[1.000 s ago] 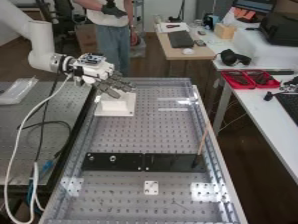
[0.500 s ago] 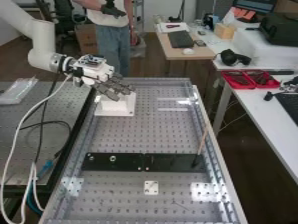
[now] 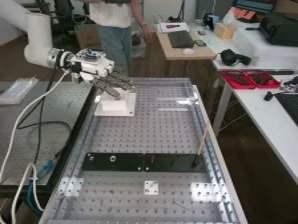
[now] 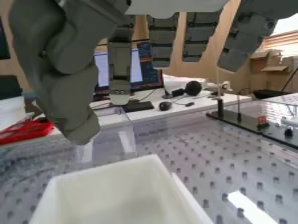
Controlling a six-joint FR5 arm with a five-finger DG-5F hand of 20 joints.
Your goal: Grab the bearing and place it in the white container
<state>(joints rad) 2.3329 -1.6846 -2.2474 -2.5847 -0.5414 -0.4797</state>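
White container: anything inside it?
In the wrist view, the visible inside of the container is bare; the rest is cut off, so I can't tell there. In the high view, the hand hides its inside.

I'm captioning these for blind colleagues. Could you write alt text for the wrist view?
A robot's open, dark grey fingers hang over a white container on a perforated bench top. Beyond them, a black plate with small parts lies on the bench, and a monitor stands on a white desk.
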